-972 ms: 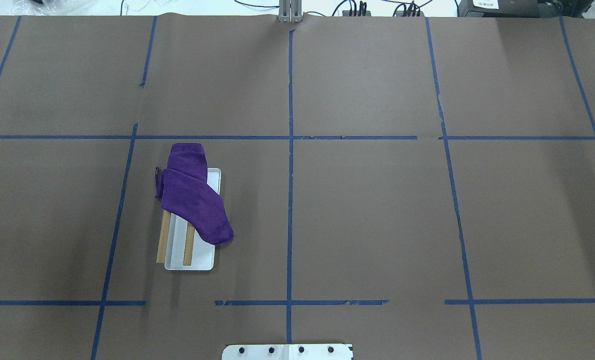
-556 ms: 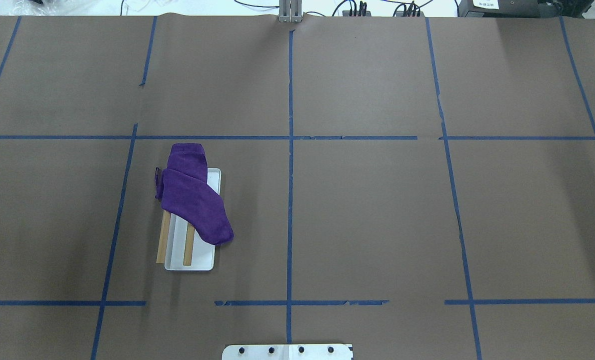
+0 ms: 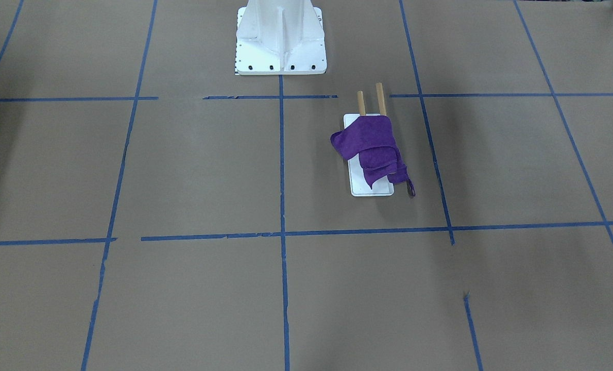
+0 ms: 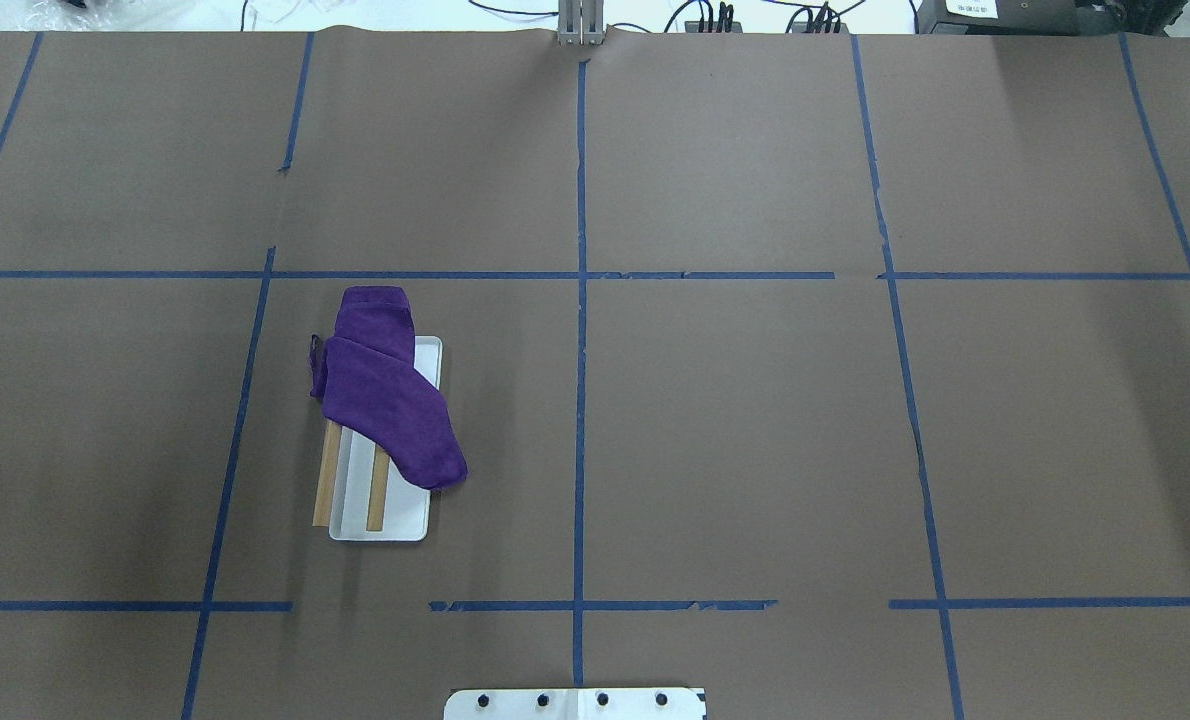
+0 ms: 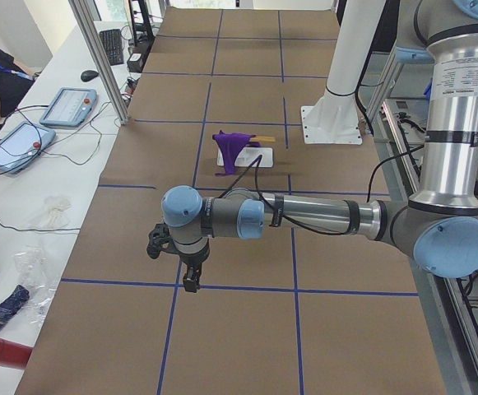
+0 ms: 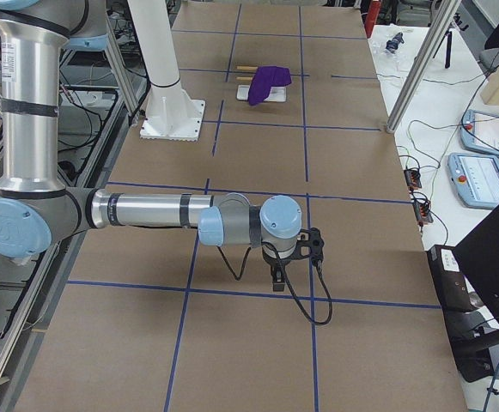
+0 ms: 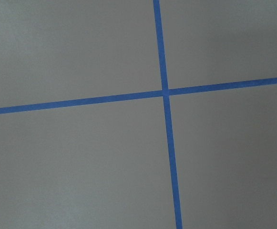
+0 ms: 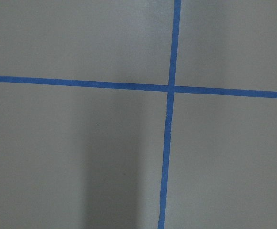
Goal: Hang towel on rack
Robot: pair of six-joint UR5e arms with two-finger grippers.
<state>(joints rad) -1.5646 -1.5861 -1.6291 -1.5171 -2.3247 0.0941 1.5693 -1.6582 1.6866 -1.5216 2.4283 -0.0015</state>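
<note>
**Status.** The towel (image 4: 387, 400) lies on the rack (image 4: 400, 528), in the robot's left half of the desk (image 4: 755, 430). It is draped diagonally across both dowels (image 4: 327, 490) and covers their far part; the near ends are bare. One end of the towel runs past the far end of the rack's base. The other end hangs over the base's edge on the side toward the desk's middle. The cloth is bunched and folded, not spread flat.

**Tools.** The left tool (image 5: 191, 284) hovers above the desk, well apart from the rack. It points down and carries nothing visible. The right tool (image 6: 276, 279) hovers likewise at the opposite end of the desk. Both show only in the side views, so it cannot be told whether their fingers are spread or pressed together. Each wrist view shows only bare desk and crossed tape (image 7: 166, 91).

**Step in hand.** Judged from the layout, the hanging step appears complete and both arms are parked clear.

**Next move.** Probably none is required. If a neater drape is wanted, the left arm is the nearer one. It would need to reach the rack, pinch the bunched end and pull it level across the dowels without shifting the light base.
</note>
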